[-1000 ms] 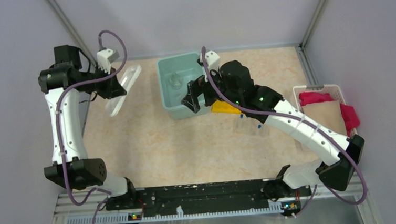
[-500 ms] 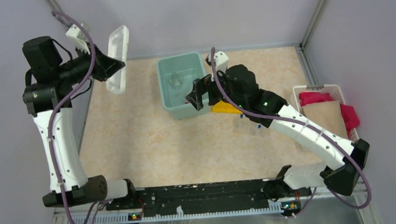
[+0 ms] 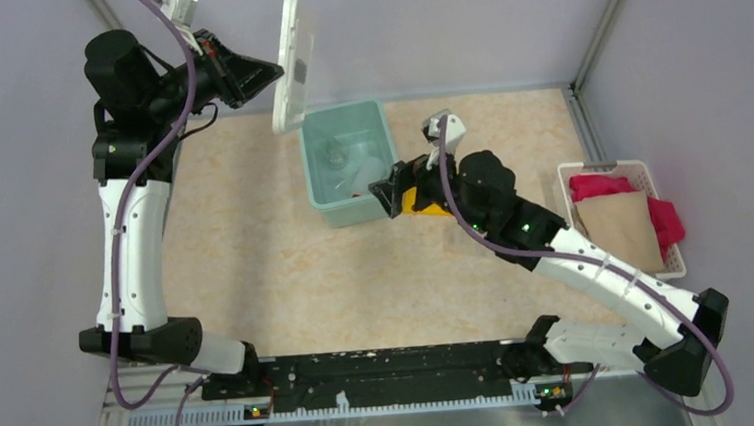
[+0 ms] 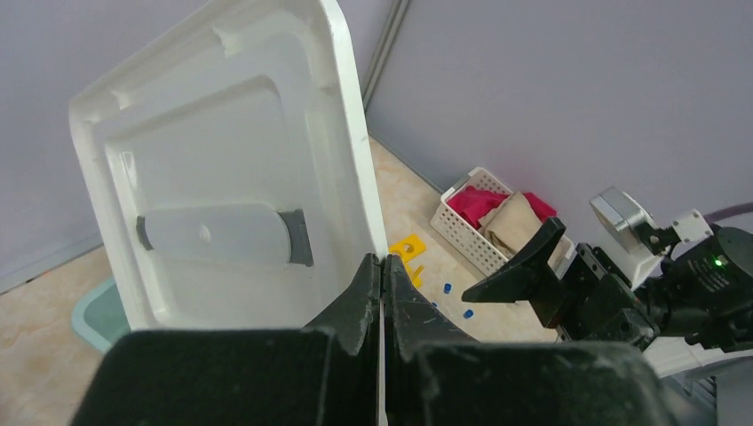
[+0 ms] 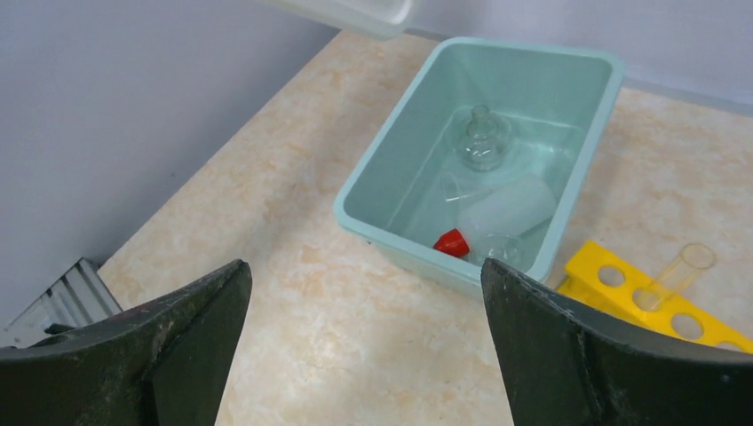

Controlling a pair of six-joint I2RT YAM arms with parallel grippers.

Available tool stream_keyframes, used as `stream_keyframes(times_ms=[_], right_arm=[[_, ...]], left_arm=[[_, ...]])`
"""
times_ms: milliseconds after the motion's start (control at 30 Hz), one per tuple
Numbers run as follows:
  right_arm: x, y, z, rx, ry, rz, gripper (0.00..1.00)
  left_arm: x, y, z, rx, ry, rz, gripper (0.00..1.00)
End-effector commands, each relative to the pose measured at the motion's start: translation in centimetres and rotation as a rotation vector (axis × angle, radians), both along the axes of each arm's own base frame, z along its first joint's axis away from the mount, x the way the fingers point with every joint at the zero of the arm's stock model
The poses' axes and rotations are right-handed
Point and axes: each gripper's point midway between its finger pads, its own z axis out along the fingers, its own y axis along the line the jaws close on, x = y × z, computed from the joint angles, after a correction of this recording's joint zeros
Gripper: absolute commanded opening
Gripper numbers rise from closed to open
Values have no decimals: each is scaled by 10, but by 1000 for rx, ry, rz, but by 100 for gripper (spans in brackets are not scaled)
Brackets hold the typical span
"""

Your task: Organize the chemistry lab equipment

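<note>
- The left tool (image 4: 382, 264) is pinched tight on the edge of the white lid (image 4: 222, 177), which it holds on edge in the air by the back left corner of the teal bin (image 5: 384, 133).
- The right tool (image 5: 362, 271) is spread wide and empty, near the bin's right front corner.
- The glass cups (image 5: 482, 142) and squeeze bottle (image 5: 508, 209) lie in the bin. The glass looks light, slick and breakable. The bottle looks soft, so it should be gripped gently by its body.
- The yellow rack (image 5: 622, 284) sits just beside the bin, with one test tube (image 5: 679, 266) leaning in a hole. The tube is thin and best held mid-length.
- The bin walls crowd any reach inside. There is open bench (image 5: 266, 177) to the left.
</note>
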Motion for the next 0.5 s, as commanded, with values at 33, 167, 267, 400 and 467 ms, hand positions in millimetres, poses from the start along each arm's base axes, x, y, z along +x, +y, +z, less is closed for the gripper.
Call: stream_keyframes(times_ms=[33,167,267,400,467], right_arm=[[-8,38,47,77,-265,59,99],[-15,67,50,21,-490,-9,99],[-1,86,53,28,-510,-85,99],[16,112,61,64,-543,-145,99],[27,127,63,68,-538,-170,99]], left_arm=[[5,-3,30,-137,-105,45,0],[10,-3,34,-218,-74,83,0],[13,0,35,-263,-56,124,0],[16,2,32,-306,-10,150,0],[16,2,28,-325,14,152,0]])
